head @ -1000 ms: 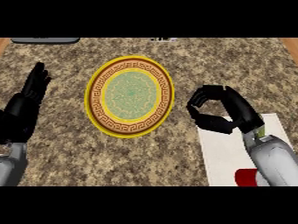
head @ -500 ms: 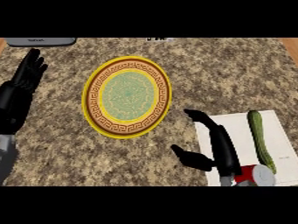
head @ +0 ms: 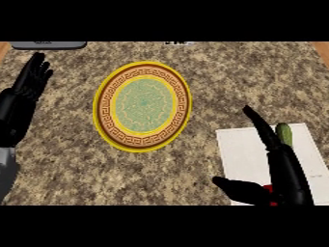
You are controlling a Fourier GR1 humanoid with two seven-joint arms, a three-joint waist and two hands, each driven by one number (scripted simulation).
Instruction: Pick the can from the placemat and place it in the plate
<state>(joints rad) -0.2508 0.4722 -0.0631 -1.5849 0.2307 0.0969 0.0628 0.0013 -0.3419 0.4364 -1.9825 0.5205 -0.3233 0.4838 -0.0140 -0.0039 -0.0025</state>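
A green cucumber (head: 284, 133) lies on the granite counter's (head: 267, 77) right side.

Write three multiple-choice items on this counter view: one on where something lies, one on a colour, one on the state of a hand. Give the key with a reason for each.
1. Where does the white placemat lie relative to the plate?
A. Left of it
B. Right of it and nearer the robot
C. Under it

2. What colour is the plate's outer rim?
A. Yellow
B. Blue
C. Black

3. How does the right hand stand?
A. Curled round the can
B. Resting on the plate
C. Open, fingers straight, over the placemat

Key: 1 B, the placemat sits at the lower right while the plate is at the centre. 2 A, a yellow band rings the brown patterned border and green middle. 3 C, the fingers stretch out beside a green object, with only a bit of red showing by the hand.
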